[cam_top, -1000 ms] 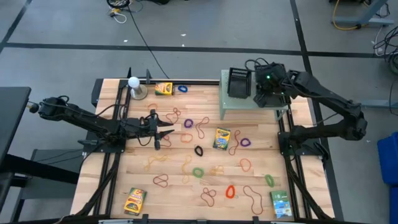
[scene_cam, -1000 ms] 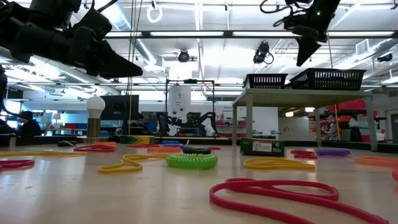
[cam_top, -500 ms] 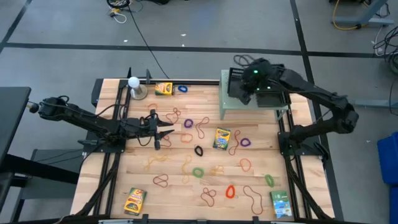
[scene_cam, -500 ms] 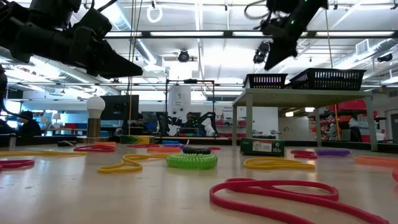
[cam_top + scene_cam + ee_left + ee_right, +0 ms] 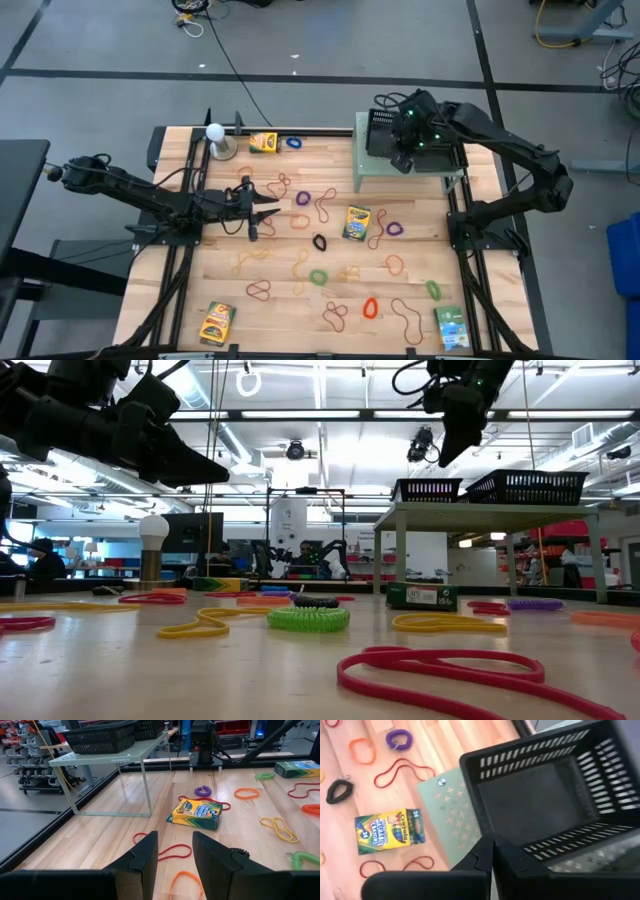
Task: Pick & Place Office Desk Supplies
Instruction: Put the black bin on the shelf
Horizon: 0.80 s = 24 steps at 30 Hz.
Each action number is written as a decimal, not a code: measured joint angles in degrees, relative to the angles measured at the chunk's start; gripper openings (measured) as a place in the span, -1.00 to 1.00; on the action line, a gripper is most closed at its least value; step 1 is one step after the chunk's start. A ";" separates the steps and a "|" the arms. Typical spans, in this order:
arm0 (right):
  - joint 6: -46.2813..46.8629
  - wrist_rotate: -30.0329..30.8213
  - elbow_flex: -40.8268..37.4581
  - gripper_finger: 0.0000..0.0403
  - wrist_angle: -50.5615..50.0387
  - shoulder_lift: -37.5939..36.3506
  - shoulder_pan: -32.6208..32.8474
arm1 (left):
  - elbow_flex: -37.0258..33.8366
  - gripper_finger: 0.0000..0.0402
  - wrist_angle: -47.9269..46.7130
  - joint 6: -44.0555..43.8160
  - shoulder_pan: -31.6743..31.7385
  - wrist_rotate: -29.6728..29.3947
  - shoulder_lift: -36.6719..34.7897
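We are counting four crayon boxes [image 5: 357,222] on the table [image 5: 280,300]: one far left, one in the middle, two along the near edge. Rubber bands [image 5: 319,277] are lying scattered between them. Our right gripper [image 5: 403,158], jaws pressed together and empty, is hanging over two black baskets [image 5: 384,132] on the stand [image 5: 370,172]. Our left gripper [image 5: 270,209] is hovering left of centre, jaws spread, holding nothing.

The crayon box [image 5: 390,831] seen from the right wrist reads "Crayola" along its edge, "Washable Crayons" across its face and a "24" at one end. The same box [image 5: 195,814] from the left wrist shows lettering too blurred to read. A faint embossed word on the green shelf's rim [image 5: 112,760] cannot be made out.
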 joint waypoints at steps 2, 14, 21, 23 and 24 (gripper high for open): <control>-0.01 1.43 0.77 -0.96 0.83 -0.02 0.00 | 0.00 -0.36 -0.03 0.00 0.00 0.00 0.00; -8.50 3.21 0.21 -0.96 7.58 7.86 -0.11 | 0.00 -0.36 -0.17 0.20 -0.02 0.00 0.00; -15.15 -4.16 0.18 -0.96 8.54 9.00 -0.34 | 0.00 -0.36 -0.28 0.17 -0.02 0.20 0.00; -15.50 -6.05 0.18 -0.96 7.86 8.94 -0.38 | 0.00 -0.36 -0.28 0.18 -0.02 0.22 0.00; -15.61 -6.69 0.18 -0.96 7.14 8.74 -0.39 | 0.00 -0.36 -0.28 0.17 -0.02 0.38 0.00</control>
